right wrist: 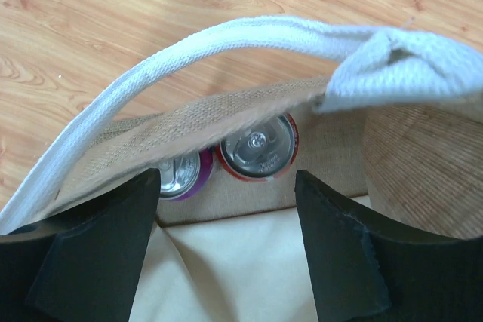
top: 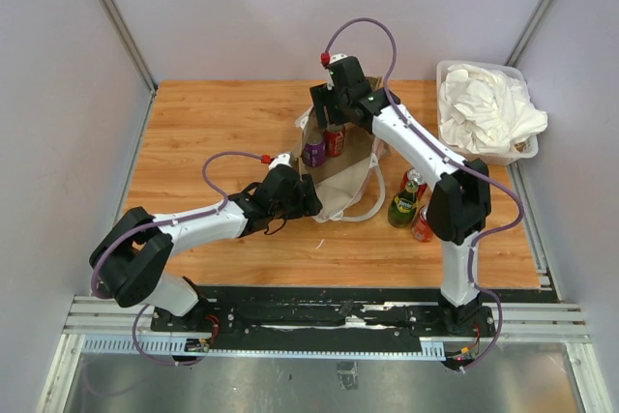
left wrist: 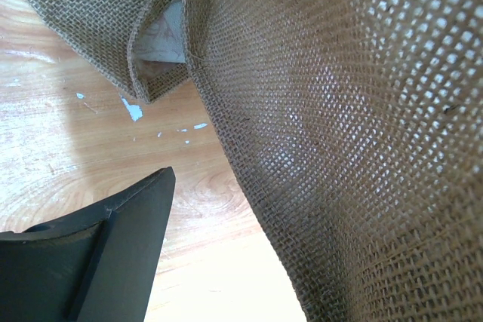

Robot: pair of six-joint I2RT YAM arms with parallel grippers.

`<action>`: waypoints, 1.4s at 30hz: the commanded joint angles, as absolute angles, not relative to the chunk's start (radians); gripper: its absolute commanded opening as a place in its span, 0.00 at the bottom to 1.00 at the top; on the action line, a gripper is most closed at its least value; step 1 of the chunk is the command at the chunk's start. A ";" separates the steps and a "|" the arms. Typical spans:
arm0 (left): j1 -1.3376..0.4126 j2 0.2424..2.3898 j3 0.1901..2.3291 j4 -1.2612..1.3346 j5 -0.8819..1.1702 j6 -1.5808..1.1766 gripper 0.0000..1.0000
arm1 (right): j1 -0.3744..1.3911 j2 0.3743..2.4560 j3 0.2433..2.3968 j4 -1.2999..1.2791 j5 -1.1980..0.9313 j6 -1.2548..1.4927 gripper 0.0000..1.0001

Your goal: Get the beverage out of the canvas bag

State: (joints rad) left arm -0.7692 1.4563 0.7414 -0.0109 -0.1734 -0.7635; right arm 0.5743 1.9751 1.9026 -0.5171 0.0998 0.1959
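Observation:
The tan canvas bag (top: 340, 181) lies in the middle of the table with its mouth open and a white rope handle (right wrist: 226, 39) across it. Inside stand a red can (top: 335, 140) and a purple can (top: 314, 152); both tops show in the right wrist view, the red can (right wrist: 256, 145) and the purple can (right wrist: 179, 175). My right gripper (top: 329, 111) hangs open over the bag's far end, and in its own view (right wrist: 226, 186) the jaws are just short of the cans. My left gripper (top: 308, 198) is at the bag's near left wall (left wrist: 339, 148). One finger (left wrist: 113, 246) shows, apart from the cloth; the other is hidden behind it.
A green bottle (top: 404, 204) and two red cans (top: 423, 224) stand on the table right of the bag, by the right arm. A clear plastic bin (top: 455, 74) of white cloth sits at the back right. Grey walls close in the wooden table (top: 213, 123).

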 commanded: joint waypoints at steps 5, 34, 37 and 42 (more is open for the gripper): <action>-0.775 1.472 0.741 -0.065 -0.213 -0.732 0.81 | 0.548 2.085 1.978 -0.508 0.098 0.246 0.73; -0.775 1.490 0.734 -0.053 -0.192 -0.739 0.81 | 0.503 2.170 1.935 -0.460 0.080 0.270 0.75; -0.775 1.492 0.734 -0.054 -0.192 -0.739 0.81 | 0.503 2.180 1.934 -0.465 0.071 0.273 0.76; -0.775 1.492 0.735 -0.053 -0.192 -0.738 0.81 | 0.503 2.197 1.926 -0.477 0.071 0.270 0.75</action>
